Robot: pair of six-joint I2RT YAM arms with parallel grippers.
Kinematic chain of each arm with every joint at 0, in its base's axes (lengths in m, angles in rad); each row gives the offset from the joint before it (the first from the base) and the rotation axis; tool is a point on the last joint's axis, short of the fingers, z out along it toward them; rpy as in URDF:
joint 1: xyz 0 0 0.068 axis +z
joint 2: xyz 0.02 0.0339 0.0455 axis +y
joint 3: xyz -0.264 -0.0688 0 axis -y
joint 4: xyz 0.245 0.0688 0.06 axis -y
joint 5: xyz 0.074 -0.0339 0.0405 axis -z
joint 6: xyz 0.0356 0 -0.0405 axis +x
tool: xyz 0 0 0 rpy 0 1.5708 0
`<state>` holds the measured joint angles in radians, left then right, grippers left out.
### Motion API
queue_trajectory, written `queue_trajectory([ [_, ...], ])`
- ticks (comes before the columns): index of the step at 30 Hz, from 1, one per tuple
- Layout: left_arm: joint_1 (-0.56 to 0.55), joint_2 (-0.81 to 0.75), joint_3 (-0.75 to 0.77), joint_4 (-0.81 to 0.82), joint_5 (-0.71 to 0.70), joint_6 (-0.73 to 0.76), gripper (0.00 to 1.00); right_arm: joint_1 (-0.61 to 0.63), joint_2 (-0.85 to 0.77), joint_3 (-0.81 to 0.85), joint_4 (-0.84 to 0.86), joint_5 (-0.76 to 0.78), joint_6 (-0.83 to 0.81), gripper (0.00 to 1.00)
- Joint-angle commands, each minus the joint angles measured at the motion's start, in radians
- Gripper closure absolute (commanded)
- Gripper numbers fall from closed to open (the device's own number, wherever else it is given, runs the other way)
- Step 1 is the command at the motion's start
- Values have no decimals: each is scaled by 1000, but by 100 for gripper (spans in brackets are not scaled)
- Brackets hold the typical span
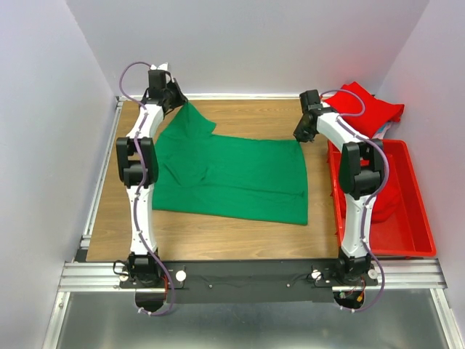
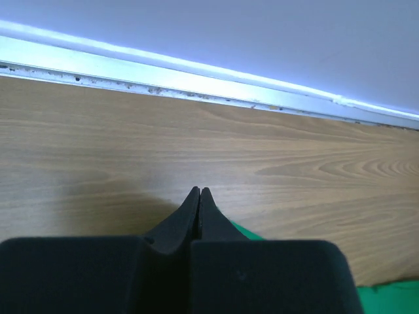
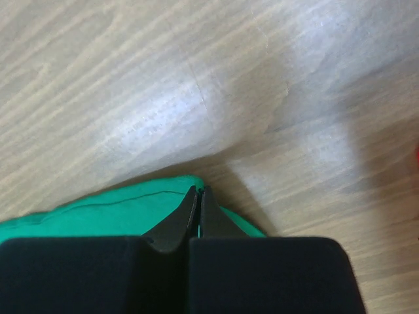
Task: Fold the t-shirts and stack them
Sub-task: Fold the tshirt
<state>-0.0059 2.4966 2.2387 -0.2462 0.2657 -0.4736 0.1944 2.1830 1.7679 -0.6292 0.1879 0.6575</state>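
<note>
Far left first: the left gripper (image 1: 176, 98) sits at the table's (image 1: 218, 236) far left corner, close to the back rail (image 1: 240, 96) and the wall. Its fingers are pressed together on a corner of the green shirt (image 1: 232, 174), which rises in a peak to meet it. The left wrist view adds what the top cannot. The closed tips (image 2: 198, 193) point at bare wood, the rail (image 2: 196, 69) runs just beyond them, and a sliver of green (image 2: 243, 229) peeks out beneath the fingers.

Moving across, the shirt lies spread over the middle of the table, rumpled on its left side and flatter to the right. Bare wood runs along the near edge below its hem, and a strip is open at the far side between the two grippers.

On the right, the right gripper (image 1: 301, 131) is at the shirt's far right corner. Its wrist view shows the tips (image 3: 198, 191) closed right on the curved green edge (image 3: 111, 210), apparently pinching it, with wood open ahead. The shirt's right edge stops just short of the bin (image 1: 425, 233), which the top view shows. A red shirt (image 1: 363, 102) is heaped behind the bin, against the right wall.
</note>
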Motion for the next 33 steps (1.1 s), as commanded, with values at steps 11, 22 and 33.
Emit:
queue_trajectory([
  [11,35,-505,-622,117,145,165,100,-1,-212,-274,26,-44,-99,98],
  [22,38,-800,-968,97,46,173,100,22,-362,-425,42,-76,-113,98],
  [33,43,-1030,-1143,-2,-57,151,100,56,-473,-580,52,-80,-95,98],
])
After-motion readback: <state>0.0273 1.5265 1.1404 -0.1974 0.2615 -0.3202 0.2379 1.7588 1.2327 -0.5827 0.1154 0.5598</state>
